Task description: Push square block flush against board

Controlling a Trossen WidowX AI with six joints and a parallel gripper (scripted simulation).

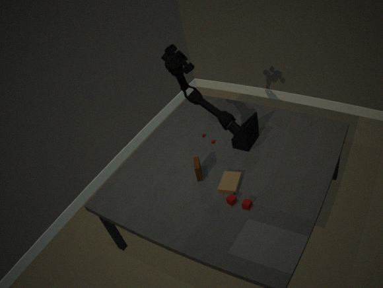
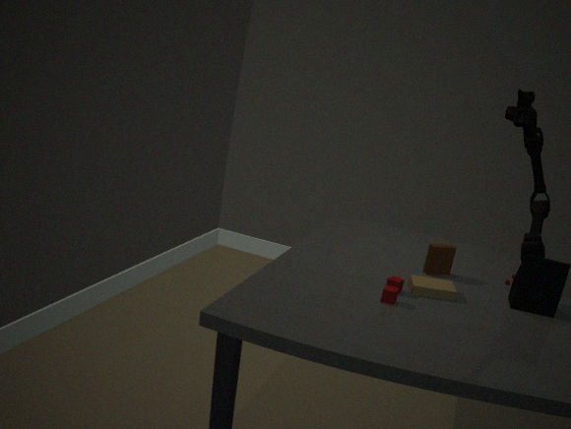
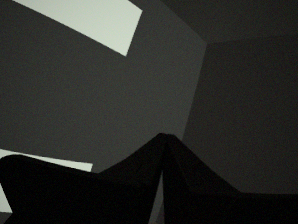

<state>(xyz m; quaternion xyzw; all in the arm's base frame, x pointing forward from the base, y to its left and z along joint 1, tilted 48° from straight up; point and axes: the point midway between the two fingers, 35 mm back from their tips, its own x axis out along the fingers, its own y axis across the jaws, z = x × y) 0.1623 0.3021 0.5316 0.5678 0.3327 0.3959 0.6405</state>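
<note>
A tan slab (image 1: 230, 180) (image 2: 433, 286) lies flat on the table. A brown slab (image 1: 197, 169) (image 2: 440, 260) stands upright on a narrow side, left of the tan slab in the top view, with a gap between them. They look like the two parts, but which is the square block and which the board I cannot tell for certain. My gripper (image 1: 179, 57) (image 3: 165, 141) is shut and empty, high above the table and far from both slabs. The wrist view shows only its fingertips together, the walls and bright panels; neither slab is in it.
Two red cubes (image 1: 232, 199) (image 1: 247, 204) lie close to the tan slab's near end. Two tiny red things (image 1: 203, 135) (image 1: 212, 141) lie behind the brown slab. The arm's black base (image 1: 245, 137) (image 2: 539, 286) stands farther back on the grey table (image 1: 158, 198) (image 2: 315, 295).
</note>
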